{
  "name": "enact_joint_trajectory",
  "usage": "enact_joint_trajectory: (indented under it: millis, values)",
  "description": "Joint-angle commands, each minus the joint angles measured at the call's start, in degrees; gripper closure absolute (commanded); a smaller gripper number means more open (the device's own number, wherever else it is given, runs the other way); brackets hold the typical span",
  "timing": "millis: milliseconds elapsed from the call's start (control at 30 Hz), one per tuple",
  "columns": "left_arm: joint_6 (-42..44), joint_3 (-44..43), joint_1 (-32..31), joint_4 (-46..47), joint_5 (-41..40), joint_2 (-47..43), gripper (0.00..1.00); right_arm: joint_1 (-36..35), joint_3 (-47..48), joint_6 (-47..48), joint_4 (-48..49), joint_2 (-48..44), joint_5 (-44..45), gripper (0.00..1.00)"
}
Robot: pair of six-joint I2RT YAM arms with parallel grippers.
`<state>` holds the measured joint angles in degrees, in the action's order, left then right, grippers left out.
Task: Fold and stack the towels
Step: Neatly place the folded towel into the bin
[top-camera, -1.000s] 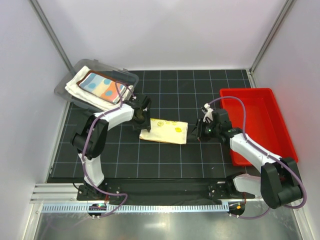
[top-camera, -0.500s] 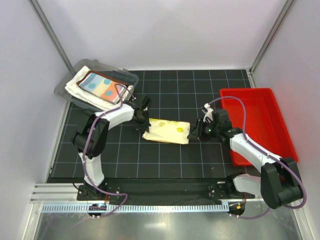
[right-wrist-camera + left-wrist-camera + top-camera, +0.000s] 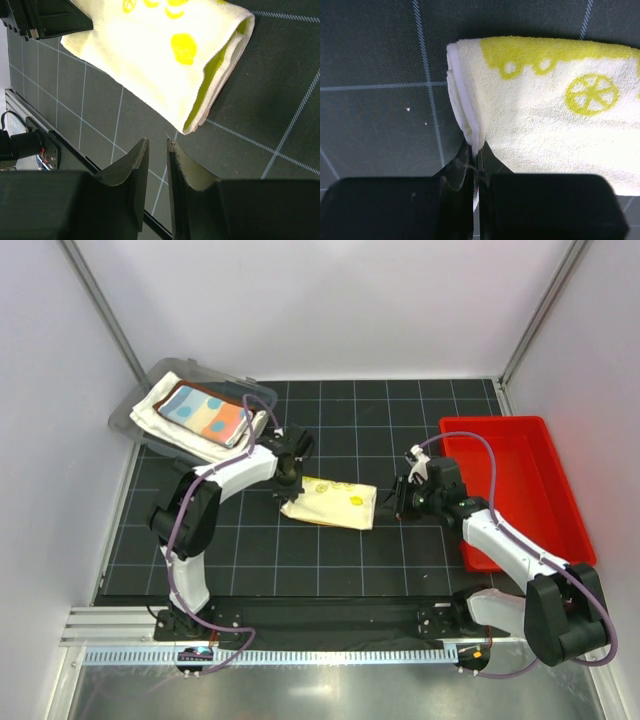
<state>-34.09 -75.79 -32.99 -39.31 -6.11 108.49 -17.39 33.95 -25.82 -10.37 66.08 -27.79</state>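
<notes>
A folded yellow towel (image 3: 330,502) with lemon prints lies on the black grid mat between the arms. My left gripper (image 3: 288,483) is shut on its left folded edge; in the left wrist view the white hem (image 3: 470,125) is pinched between the fingertips of the left gripper (image 3: 476,150). My right gripper (image 3: 402,502) hovers just off the right end of the yellow towel (image 3: 155,55); the right gripper (image 3: 158,141) has its jaws a little apart with nothing between them. A light-blue dotted towel (image 3: 205,412) tops a stack with a rust-brown towel (image 3: 166,393) and a cream-white towel (image 3: 160,422) at the back left.
The stack sits on a clear plastic tray (image 3: 255,392) at the mat's back-left corner. A red bin (image 3: 520,470) stands along the right edge, beside the right arm. A metal rail (image 3: 300,652) runs along the near edge.
My left gripper has closed on the yellow towel's left edge. The towel's left end has shifted slightly. The right gripper has stayed near the towel's right end.
</notes>
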Motion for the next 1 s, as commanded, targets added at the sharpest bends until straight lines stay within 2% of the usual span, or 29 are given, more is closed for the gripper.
enact_joint_trajectory:
  millis: [0, 200, 367, 467, 700, 967]
  values:
    - [5.07, -2.26, -0.84, -3.4, -6.81, -3.28, 1.0, 0.16, 1.2, -0.54, 1.05, -1.13, 0.54, 0.71]
    - [9.29, -4.63, -0.84, -5.24, -12.34, -4.51, 1.0, 0.16, 2.17, -0.63, 0.79, -1.13, 0.98, 0.71]
    - [18.5, -6.65, 0.46, -4.2, -20.77, -5.39, 1.0, 0.16, 2.96, -0.63, 0.26, -1.4, 1.77, 0.71]
    - [23.69, -7.88, 3.1, -1.48, -20.43, -5.04, 1.0, 0.16, 3.05, -0.89, 0.79, -1.48, 2.21, 0.7]
    - [32.66, -16.57, 10.66, -0.68, -20.61, -2.59, 1.0, 0.16, 4.36, -1.16, 2.2, 0.62, 2.48, 0.7]
    - [39.44, -31.41, 18.13, -0.6, -22.62, 2.68, 1.0, 0.16, 6.03, -0.81, 3.43, 4.22, 2.13, 0.7]
